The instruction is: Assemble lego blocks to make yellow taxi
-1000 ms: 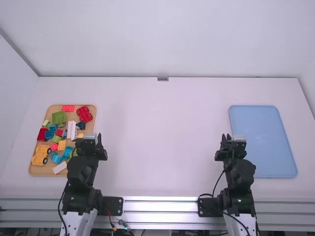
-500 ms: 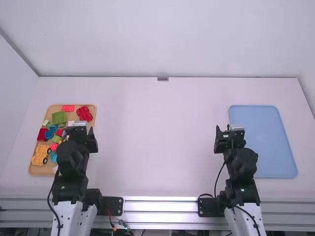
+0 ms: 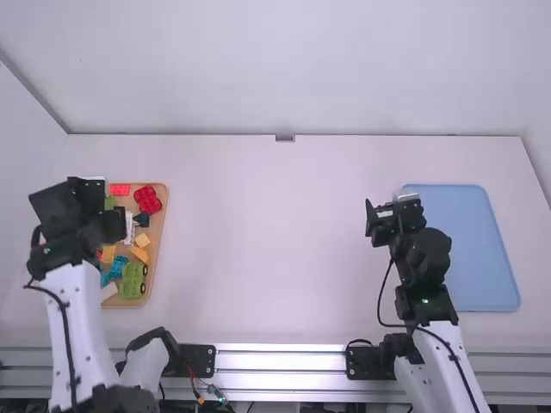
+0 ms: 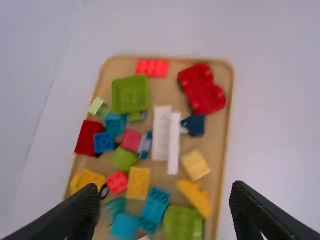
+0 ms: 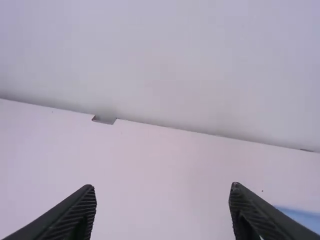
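Over the left part of the wooden tray point(image 3: 153, 288) is my left gripper point(image 3: 86, 206); in the left wrist view the left gripper point(image 4: 162, 210) is open above the bricks, holding nothing. A yellow wheeled piece point(image 4: 86, 179), a yellow brick point(image 4: 138, 183), a light yellow brick point(image 4: 195, 165) and a slanted orange-yellow piece point(image 4: 193, 196) lie loose on the tray. White long pieces point(image 4: 161, 134) lie mid-tray. My right gripper point(image 3: 383, 211) hangs left of the blue tray; in the right wrist view the right gripper point(image 5: 162, 210) is open and bare.
Red point(image 4: 201, 89), green point(image 4: 130, 94), blue point(image 4: 155, 207) and dark blue point(image 4: 195, 125) bricks share the wooden tray. A flat blue tray point(image 3: 469, 249) lies at the table's right. A wall rises behind the table's far edge.
The left arm has swung left and reached farther out over the wooden tray, uncovering bricks on its right side. The right gripper has shifted forward and slightly left.
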